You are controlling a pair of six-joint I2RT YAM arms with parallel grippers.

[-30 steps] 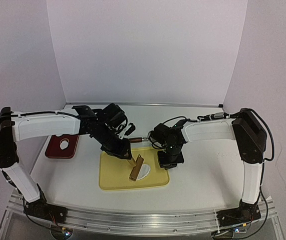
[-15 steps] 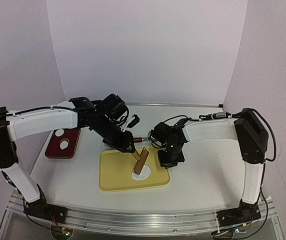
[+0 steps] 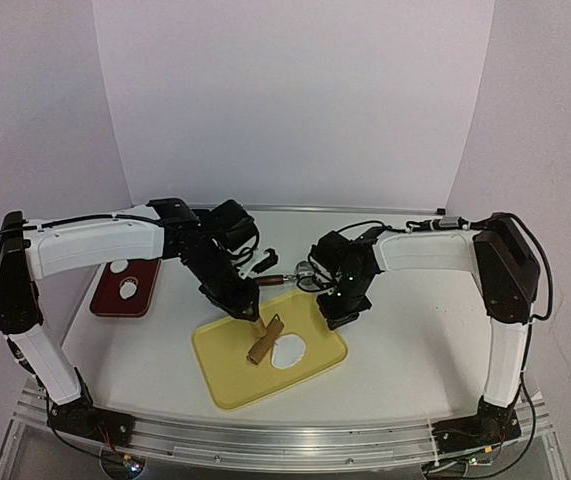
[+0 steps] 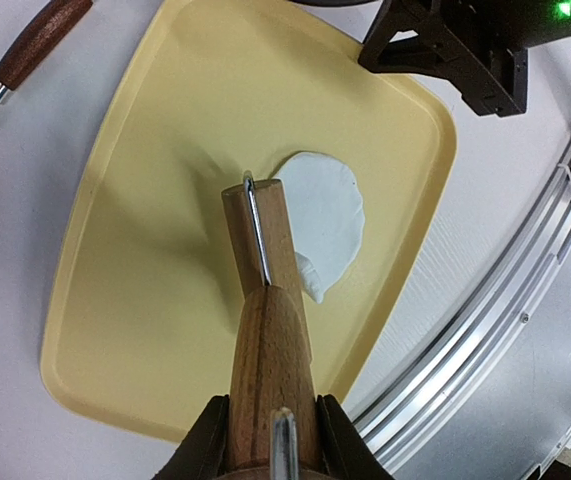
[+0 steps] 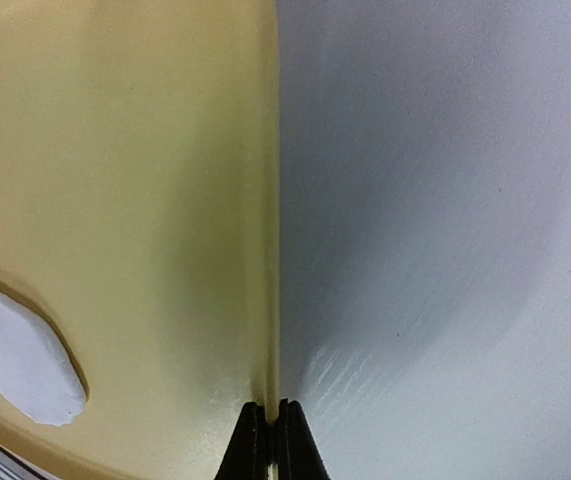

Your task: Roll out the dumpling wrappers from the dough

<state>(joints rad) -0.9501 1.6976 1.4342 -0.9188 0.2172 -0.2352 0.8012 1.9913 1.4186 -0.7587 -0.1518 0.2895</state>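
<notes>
Wooden rolling pin (image 4: 265,290) grasped by its handle in the left claw (image 4: 270,440), far end over one edge of the dumpling wrapper (image 4: 330,205) on the yellow board (image 3: 227,372), middle of the table's near edge. Right claw (image 5: 266,440) clenched on the board's rim. Press evenly, roll from centre outward, hold the board against skewing, avoid thinning one side.

left gripper (image 4: 270,440) seemingly clamped, right gripper (image 5: 266,438) fully closed.
</notes>
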